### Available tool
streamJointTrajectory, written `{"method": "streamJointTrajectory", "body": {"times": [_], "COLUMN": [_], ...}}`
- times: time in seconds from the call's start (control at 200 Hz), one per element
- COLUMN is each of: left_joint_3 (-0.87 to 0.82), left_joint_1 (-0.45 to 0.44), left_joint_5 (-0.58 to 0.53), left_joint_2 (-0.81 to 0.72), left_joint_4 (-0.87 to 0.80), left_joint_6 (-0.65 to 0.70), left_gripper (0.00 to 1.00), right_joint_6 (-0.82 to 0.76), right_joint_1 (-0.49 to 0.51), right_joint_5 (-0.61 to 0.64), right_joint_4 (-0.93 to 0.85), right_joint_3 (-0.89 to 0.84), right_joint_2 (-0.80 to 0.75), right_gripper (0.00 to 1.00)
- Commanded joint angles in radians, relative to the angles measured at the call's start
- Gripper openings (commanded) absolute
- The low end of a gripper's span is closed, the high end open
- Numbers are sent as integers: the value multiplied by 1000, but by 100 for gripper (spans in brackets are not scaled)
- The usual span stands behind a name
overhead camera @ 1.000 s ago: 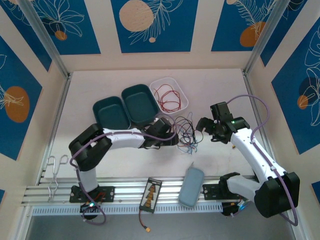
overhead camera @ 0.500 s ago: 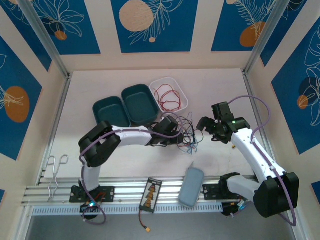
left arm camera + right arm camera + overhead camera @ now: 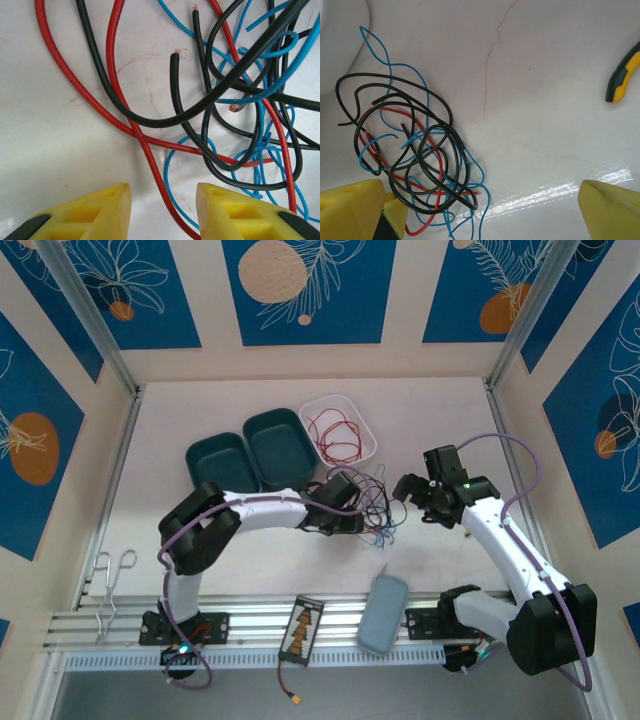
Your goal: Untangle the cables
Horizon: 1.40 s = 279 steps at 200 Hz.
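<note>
Two grippers stood at either side of the cables (image 3: 375, 502), which lay in a loose knot on the white surface (image 3: 200, 410) just in front of the white tray (image 3: 310, 405), itself holding some loose red wire. The left gripper (image 3: 358, 523) was down low at the near-left edge of the knot. In its wrist view the left gripper (image 3: 162, 200) had its yellow fingers (image 3: 100, 210) parted, with nothing clamped and a single red strand (image 3: 150, 165) running into the gap between them. That placement looked chosen to single out the red strand where it leaves the cables (image 3: 173, 85), away from the denser black and blue loops to the right. The right gripper (image 3: 405, 488) hung just beside the knot on its other side. In its own view the right gripper (image 3: 480, 215) was spread wide and empty, with the cables (image 3: 420, 160) lying toward its left finger (image 3: 350, 210). It seemed posted there to pin or take the rest of the bundle. No strand appeared separated yet, so the task was probably at an early stage.
</note>
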Motion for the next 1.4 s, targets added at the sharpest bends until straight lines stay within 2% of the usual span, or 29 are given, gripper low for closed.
{"method": "streamJointTrajectory", "body": {"times": [0.0, 0.23, 0.395, 0.565, 0.755, 0.92, 1.065, 1.226, 1.391], "left_joint_3": [39, 99, 111, 97, 90, 38, -57, -169, -210], "left_joint_1": [-11, -24, -27, -27, -27, -27, -29, -29, -29], "left_joint_5": [32, 26, 8, -34, -90, -150, -194, -165, -138], "left_joint_2": [41, 71, 67, 37, 7, -62, -172, -295, -362], "left_joint_4": [-46, -127, -162, -171, -179, -134, -17, 133, 189], "left_joint_6": [28, 77, 99, 120, 151, 188, 247, 357, 429], "left_gripper": [38, 40, 35, 13, 0, 0, 0, 0, 0], "right_joint_6": [21, 28, 41, 37, 16, -23, -24, -25, -39], "right_joint_1": [-6, -6, -7, -4, 16, 90, 135, 165, 206], "right_joint_5": [-22, -23, -22, -39, -68, -61, -89, -94, -81], "right_joint_4": [4, 9, 20, 32, 61, 89, 120, 133, 133], "right_joint_3": [-13, -14, -22, -23, -29, -25, -22, 3, 45], "right_joint_2": [1, 8, 17, 23, 14, 4, 19, 93, 213], "right_gripper": [99, 99, 99, 99, 99, 99, 99, 99, 99]}}
